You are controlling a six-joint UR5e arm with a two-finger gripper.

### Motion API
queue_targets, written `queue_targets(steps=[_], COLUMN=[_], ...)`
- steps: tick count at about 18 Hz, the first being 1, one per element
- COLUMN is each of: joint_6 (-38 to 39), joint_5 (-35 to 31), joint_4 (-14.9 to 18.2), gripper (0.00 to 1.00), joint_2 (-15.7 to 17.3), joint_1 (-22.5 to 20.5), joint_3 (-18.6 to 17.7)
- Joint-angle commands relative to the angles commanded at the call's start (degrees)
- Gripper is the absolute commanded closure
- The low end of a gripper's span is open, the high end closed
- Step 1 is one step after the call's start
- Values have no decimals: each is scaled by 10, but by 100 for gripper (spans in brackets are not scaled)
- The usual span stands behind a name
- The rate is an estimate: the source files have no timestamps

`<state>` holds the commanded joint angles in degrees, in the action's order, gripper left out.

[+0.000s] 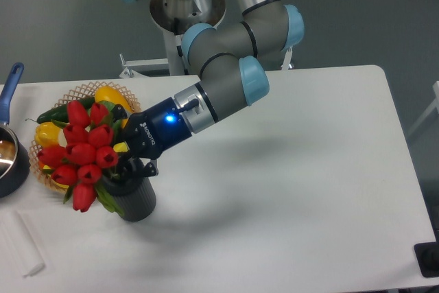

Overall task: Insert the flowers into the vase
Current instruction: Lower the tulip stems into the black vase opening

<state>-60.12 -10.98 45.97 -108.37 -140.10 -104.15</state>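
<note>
1. Our gripper (125, 161) sits low over the mouth of the dark ribbed vase (135, 200), its fingers clamped on the stems of the red tulip bunch (85, 154), though the stems themselves are hidden behind the fingers and blooms.
2. The tulip heads fan out to the claw's left, over the vase rim; the bunch looks about upright, and we cannot tell how far the stem ends reach inside.
3. Beyond the blooms, further from the claw, lies a wicker basket (89, 89) with yellow and green produce, and at the far left a blue-handled pot (12, 162).
4. We judge the bunch light, top-heavy and soft: the petals bruise easily, so the bound stems below the leaves are the place to hold, as we do now.
5. The vase looks light enough to tip if the stems push sideways on its rim.
6. We think the insertion is not yet done; lowering the bunch into the vase remains.
</note>
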Motion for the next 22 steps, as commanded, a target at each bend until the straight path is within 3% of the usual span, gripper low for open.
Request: queue_targets(steps=[4,22], joint_6=[-15,-57], joint_5=[-28,-32], joint_4=[-1,-2], gripper=[65,63], joint_2=[-5,-12], joint_1=[-1,-1], joint_3=[0,-34])
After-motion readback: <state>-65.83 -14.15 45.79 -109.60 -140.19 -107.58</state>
